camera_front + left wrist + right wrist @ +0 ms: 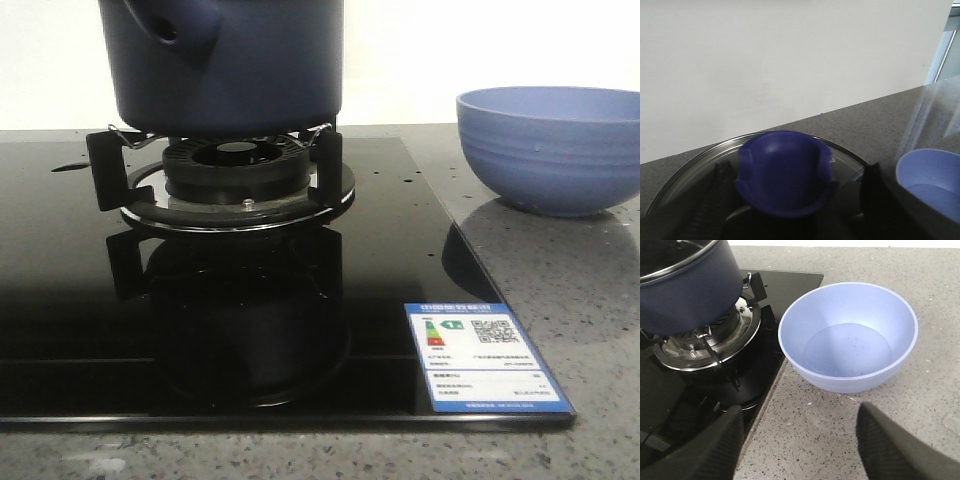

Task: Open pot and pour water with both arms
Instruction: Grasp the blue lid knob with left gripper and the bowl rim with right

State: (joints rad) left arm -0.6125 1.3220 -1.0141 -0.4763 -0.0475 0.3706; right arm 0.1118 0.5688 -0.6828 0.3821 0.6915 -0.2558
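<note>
The pot [225, 60] is sitting on the burner [235, 175], bowl [847, 335] just beside the burner. It is looking heavy and stiff, with a slick glass lid [700, 162]; the best holds are the knob [784, 172] and side handle [175, 28]. Left fingers [872, 197] are flanking the knob, contact unclear; right fingers [890, 445] are spread, empty.

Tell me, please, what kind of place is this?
Probably a kitchen, or a mock-up of one: a gas burner set in a black glass hob, the pot on it, a speckled stone countertop.
</note>
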